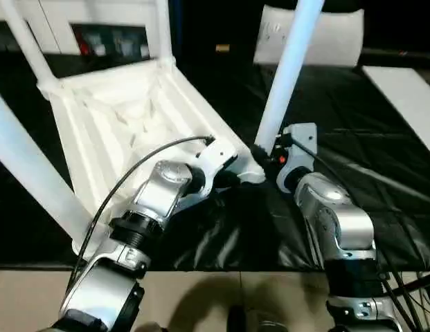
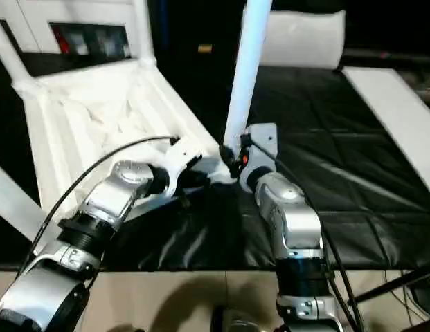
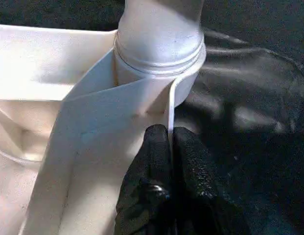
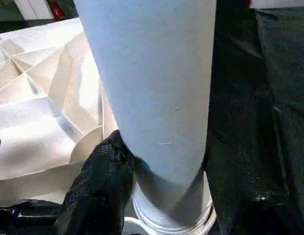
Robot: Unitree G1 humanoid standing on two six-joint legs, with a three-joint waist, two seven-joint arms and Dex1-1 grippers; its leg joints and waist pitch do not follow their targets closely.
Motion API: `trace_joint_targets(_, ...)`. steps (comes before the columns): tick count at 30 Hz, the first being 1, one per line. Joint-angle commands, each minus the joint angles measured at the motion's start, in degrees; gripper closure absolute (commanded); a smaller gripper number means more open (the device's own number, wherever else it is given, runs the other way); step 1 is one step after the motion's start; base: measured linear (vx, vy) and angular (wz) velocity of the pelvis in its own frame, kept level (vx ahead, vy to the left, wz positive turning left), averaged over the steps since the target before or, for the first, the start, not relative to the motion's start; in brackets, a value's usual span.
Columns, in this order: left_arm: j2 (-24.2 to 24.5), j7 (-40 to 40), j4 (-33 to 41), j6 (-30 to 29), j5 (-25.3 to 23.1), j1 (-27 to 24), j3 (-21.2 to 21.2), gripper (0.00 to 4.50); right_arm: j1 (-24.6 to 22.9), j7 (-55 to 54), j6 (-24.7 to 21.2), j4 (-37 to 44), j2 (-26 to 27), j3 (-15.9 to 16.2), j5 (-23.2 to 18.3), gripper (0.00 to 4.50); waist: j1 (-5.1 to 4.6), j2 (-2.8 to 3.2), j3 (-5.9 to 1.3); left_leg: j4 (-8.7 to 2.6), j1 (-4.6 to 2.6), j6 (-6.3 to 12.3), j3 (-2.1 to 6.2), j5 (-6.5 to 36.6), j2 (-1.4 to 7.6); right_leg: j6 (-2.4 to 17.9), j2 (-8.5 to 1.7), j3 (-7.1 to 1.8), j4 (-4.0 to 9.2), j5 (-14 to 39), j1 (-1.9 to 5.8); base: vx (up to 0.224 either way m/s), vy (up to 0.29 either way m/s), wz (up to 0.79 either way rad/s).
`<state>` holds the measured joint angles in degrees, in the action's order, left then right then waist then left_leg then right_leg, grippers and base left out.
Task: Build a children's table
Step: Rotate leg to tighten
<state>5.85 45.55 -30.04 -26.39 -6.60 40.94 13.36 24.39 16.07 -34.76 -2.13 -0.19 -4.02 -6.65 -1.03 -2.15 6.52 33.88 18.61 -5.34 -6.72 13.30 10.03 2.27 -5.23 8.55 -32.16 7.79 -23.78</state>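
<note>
The table top (image 1: 131, 131) lies upside down on the black cloth, tilted. The leg (image 1: 287, 76) stands upright in its near right corner socket. Right gripper (image 4: 161, 171) clasps the leg's base; left gripper (image 3: 169, 147) pinches the rim just beside it.

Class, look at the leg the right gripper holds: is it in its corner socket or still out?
In. The leg has its base seated in the round socket of the table top and stands nearly upright, right gripper clamped around it.
</note>
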Motion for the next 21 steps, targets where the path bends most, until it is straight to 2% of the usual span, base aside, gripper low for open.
trace_joint_targets(1, -1.8, 1.2, 3.5, 1.7, 0.9, 0.7, 1.8, 4.50, -1.5, 4.8, -1.9, -0.4, 2.5, 5.6, -3.9, 1.81, 0.60, 0.03, -4.95, -3.30, 1.77, 7.83, 0.11, -6.4, 1.97, 7.2, -3.37, -3.97, 2.48, 11.6, 4.17, 0.000, 0.000, 0.00)
trace_joint_targets(2, -1.5, 1.3, 4.0, 1.0, 1.1, 0.5, 1.8, 4.50, -1.7, 5.3, -1.4, -0.2, 2.1, 5.8, -3.6, 1.72, 0.59, 0.08, -5.12, -3.08, 1.78, 8.80, 0.06, -7.7, 1.97, 9.0, -3.46, -4.06, 1.99, 8.5, 4.22, 0.000, 0.000, 0.00)
trace_joint_targets(3, -1.5, 1.3, 4.0, 1.0, 1.1, 0.5, 1.8, 4.50, -1.7, 5.3, -1.4, -0.2, 2.1, 5.8, -3.6, 1.72, 0.55, 0.08, -5.10, -2.93, 2.03, 10.84, -0.09, -9.2, 1.83, 11.4, -3.52, -4.02, 1.76, 5.5, 4.34, 0.000, 0.000, 0.00)
trace_joint_targets(4, -0.7, 2.6, 4.5, 1.8, 1.2, 0.0, 2.2, 4.50, -2.1, 6.0, -1.0, 0.3, 1.4, 5.5, -3.7, 1.58, 0.59, 0.01, -4.93, -2.89, 2.05, 12.23, -0.34, -8.6, 1.70, 12.6, -3.57, -4.00, 2.00, 5.7, 4.29, 0.000, 0.000, 0.00)
trace_joint_targets(6, 1.6, 5.9, 5.7, 4.0, 1.6, -1.4, 3.2, 4.50, -3.4, 9.5, 0.4, 1.9, -1.6, 5.3, -4.2, 1.38, 0.99, -0.02, -4.81, -2.95, 2.02, 12.80, -0.57, -5.4, 1.70, 12.1, -3.75, -3.88, 2.57, 10.1, 4.47, 0.000, 0.000, 0.00)
trace_joint_targets(8, 3.4, 8.7, 6.5, 5.5, 2.2, -2.5, 3.8, 4.50, -4.4, 12.2, 1.0, 2.8, -4.5, 5.3, -4.3, 1.24, 1.01, 0.01, -4.66, -3.04, 2.08, 12.66, -0.70, -3.9, 1.93, 11.1, -3.69, -3.89, 2.88, 12.8, 4.36, 0.000, 0.000, 0.00)
trace_joint_targets(9, 4.9, 11.5, 6.9, 7.7, 2.5, -3.3, 4.5, 4.50, -5.1, 14.5, 2.1, 3.1, -6.6, 5.0, -4.5, 1.24, 1.08, 0.08, -4.54, -3.09, 1.92, 12.04, -0.75, -3.1, 2.06, 10.4, -3.57, -3.81, 3.11, 14.8, 4.13, 0.000, 0.000, 0.00)
trace_joint_targets(10, 6.4, 14.0, 7.4, 8.9, 3.0, -4.2, 5.0, 4.50, -5.8, 16.9, 2.9, 3.5, -8.8, 4.6, -5.0, 1.02, 1.27, -0.02, -4.44, -3.16, 1.84, 11.27, -0.88, -1.5, 2.12, 9.6, -3.63, -3.87, 3.31, 16.8, 4.10, 0.000, 0.000, 0.00)
trace_joint_targets(13, 8.5, 18.2, 7.3, 12.7, 4.0, -5.1, 5.3, 4.50, -6.7, 22.6, 4.7, 4.0, -12.8, 3.9, -6.5, 0.75, 1.75, -0.01, -4.31, -3.42, 1.63, 9.48, -1.16, 0.7, 2.51, 8.9, -3.62, -3.92, 3.54, 19.2, 3.85, 0.000, 0.000, 0.00)
trace_joint_targets(15, 9.9, 20.5, 7.0, 14.1, 4.1, -5.3, 5.8, 4.50, -6.9, 26.0, 5.7, 4.0, -15.1, 3.7, -7.0, 0.57, 2.22, 0.08, -4.33, -3.48, 1.13, 8.68, -1.57, 1.8, 2.69, 8.8, -3.59, -3.94, 3.63, 20.0, 3.53, 0.000, 0.000, 0.00)
trace_joint_targets(16, 10.7, 21.8, 6.7, 15.4, 4.1, -5.4, 6.3, 4.50, -7.1, 27.7, 6.4, 4.0, -16.3, 3.9, -7.1, 0.51, 2.46, 0.03, -4.28, -3.52, 1.21, 8.00, -1.86, 1.8, 2.90, 8.6, -3.58, -4.07, 3.50, 20.1, 3.47, 0.000, 0.000, 0.00)
trace_joint_targets(18, 12.2, 25.1, 5.8, 18.1, 4.5, -5.3, 6.8, 4.50, -7.1, 32.4, 8.0, 3.5, -19.5, 4.8, -7.5, 0.43, 2.98, 0.09, -4.42, -3.57, 1.14, 7.50, -1.91, 1.9, 2.92, 8.4, -3.62, -4.12, 3.32, 19.6, 3.53, 0.000, 0.000, 0.00)
trace_joint_targets(21, 14.1, 29.1, 4.3, 20.6, 4.6, -4.7, 7.6, 4.50, -6.9, 38.3, 9.8, 2.4, -23.0, 5.8, -8.5, 0.32, 3.30, -0.12, -4.60, -3.45, 1.38, 7.91, -2.04, 0.8, 2.91, 9.5, -3.67, -4.38, 2.71, 16.5, 3.61, 0.000, 0.000, 0.00)
